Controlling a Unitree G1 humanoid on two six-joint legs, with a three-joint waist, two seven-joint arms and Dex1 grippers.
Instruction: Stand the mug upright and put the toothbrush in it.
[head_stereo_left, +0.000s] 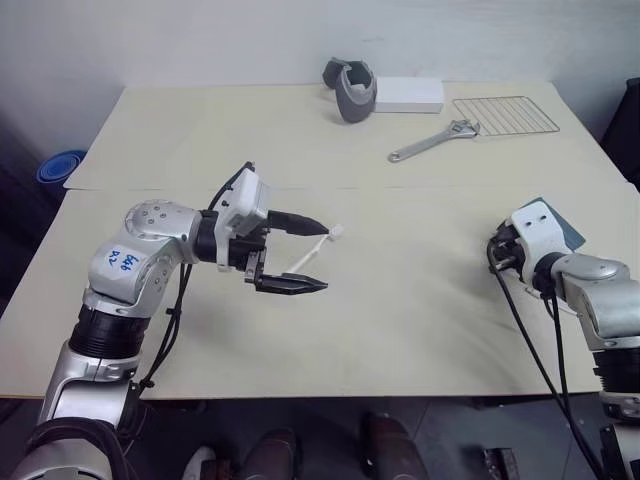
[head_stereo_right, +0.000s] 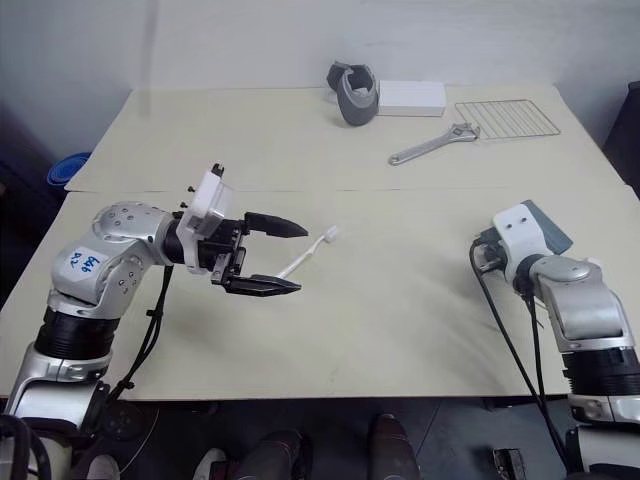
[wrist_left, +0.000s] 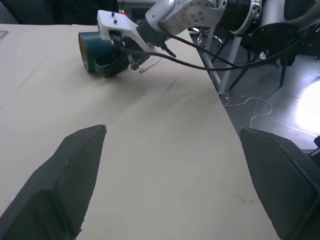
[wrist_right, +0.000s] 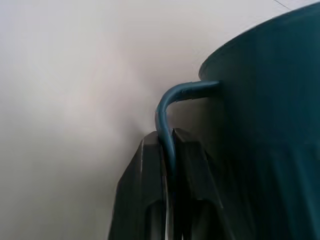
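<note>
Right gripper (wrist_right: 167, 165) fingers clenched on handle of mug (wrist_left: 100, 55). Mug on its side on tabletop (head_stereo_left: 400, 320), at right near edge, not yet upright. Left gripper (head_stereo_left: 300, 255) fingers spread wide, holding nothing, hovering over toothbrush (head_stereo_left: 318, 247), which lies flat mid-tabletop. Judged early: handle grasped; still to do, standing mug, picking up toothbrush, dropping it in.

A small white sticker (head_stereo_left: 123, 261) on the silver left forearm (head_stereo_left: 150, 250) bears blue handwritten marks.
</note>
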